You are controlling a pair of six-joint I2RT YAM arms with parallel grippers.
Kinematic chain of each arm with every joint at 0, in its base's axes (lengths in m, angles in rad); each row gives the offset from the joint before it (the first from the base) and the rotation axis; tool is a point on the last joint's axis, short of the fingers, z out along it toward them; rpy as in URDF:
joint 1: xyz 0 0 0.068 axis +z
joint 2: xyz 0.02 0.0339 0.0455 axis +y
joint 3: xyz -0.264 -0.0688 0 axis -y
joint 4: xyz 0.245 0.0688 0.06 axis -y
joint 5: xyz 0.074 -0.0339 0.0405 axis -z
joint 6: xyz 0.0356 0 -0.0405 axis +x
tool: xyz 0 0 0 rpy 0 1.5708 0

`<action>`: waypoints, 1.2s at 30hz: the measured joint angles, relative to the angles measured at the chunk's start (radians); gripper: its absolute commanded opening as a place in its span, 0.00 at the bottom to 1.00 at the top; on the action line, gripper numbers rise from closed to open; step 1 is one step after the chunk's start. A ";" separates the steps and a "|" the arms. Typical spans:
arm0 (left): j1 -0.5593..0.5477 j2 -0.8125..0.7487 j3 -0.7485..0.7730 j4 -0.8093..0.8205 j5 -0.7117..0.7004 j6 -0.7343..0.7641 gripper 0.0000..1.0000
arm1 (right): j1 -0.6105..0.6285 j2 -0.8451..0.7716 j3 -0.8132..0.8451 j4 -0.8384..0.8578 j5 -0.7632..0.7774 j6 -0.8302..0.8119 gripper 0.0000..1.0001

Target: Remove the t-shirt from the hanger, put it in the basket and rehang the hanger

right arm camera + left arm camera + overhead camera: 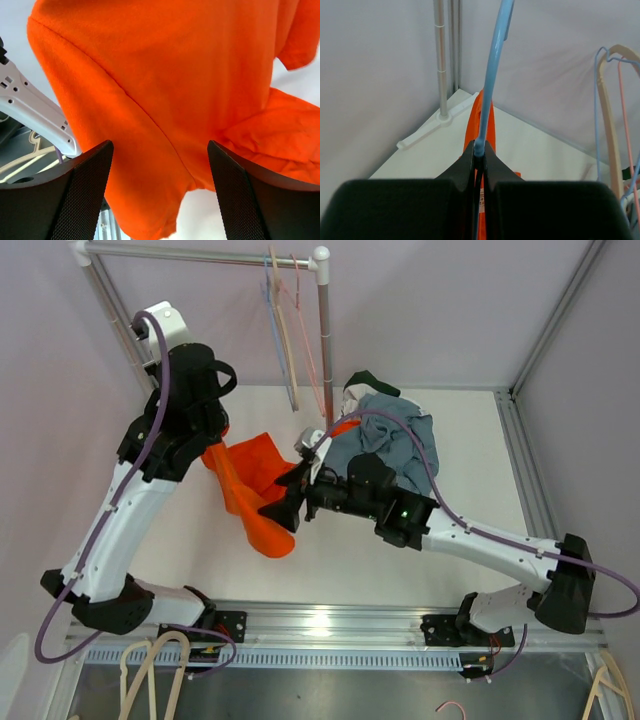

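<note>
White table (pixel 480 460), I see left gripper (pixel 479 155) clamped on blue hanger (pixel 492 75), right gripper (pixel 159 146) wide, facing orange t-shirt (pixel 165 75)

The t-shirt (pixel 170 75) filling my right wrist view is plain bright orange. My right gripper (pixel 160 148) is black with a fine mesh pattern on its inner faces (my left gripper (pixel 479 152) is smooth matt black). The hanger (pixel 493 70) in the left wrist view is light blue; at that frame's right edge the spare hangers (pixel 610 125) are blue, cream and pink. From above, the clothes pile (pixel 395 440) is grey-blue, the table (pixel 470 460) white, my cables (pixel 163 370) purple.
</note>
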 measured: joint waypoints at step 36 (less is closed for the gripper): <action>0.005 -0.009 -0.203 0.187 -0.085 0.072 0.01 | 0.167 0.161 0.117 -0.021 0.218 -0.051 0.00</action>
